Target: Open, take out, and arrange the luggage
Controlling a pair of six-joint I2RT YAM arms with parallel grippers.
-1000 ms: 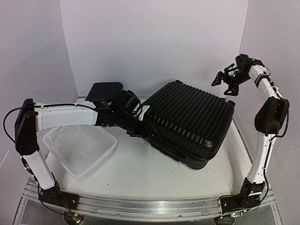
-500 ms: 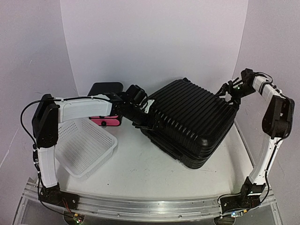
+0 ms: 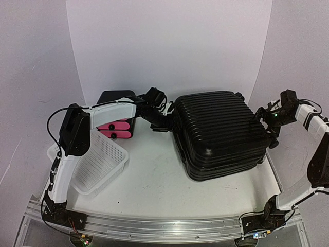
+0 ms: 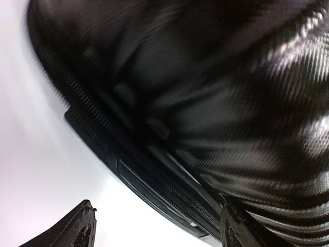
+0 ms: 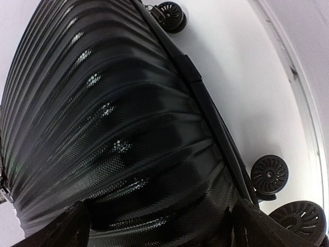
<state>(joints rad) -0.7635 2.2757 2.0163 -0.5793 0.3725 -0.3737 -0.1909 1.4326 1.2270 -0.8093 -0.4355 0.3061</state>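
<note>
Suitcase (image 3: 218, 134): black ribbed hard shell, shut, lying flat right of centre on table (image 3: 154, 190). It has swung from diagonal to square within the last second.
Left gripper (image 3: 163, 122): at its left side, fingers spread, holding nothing.
Right gripper (image 3: 268, 119): at its right side, fingers spread, empty.
Judgement: squared up for opening, which is not yet begun.

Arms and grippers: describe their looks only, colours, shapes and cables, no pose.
Both the left arm and right arm have white boxy shells with black joints and black bases. A thin black cable loops out beside the left arm's black joint. The left gripper and right gripper are black, with dark tapered fingers.
</note>
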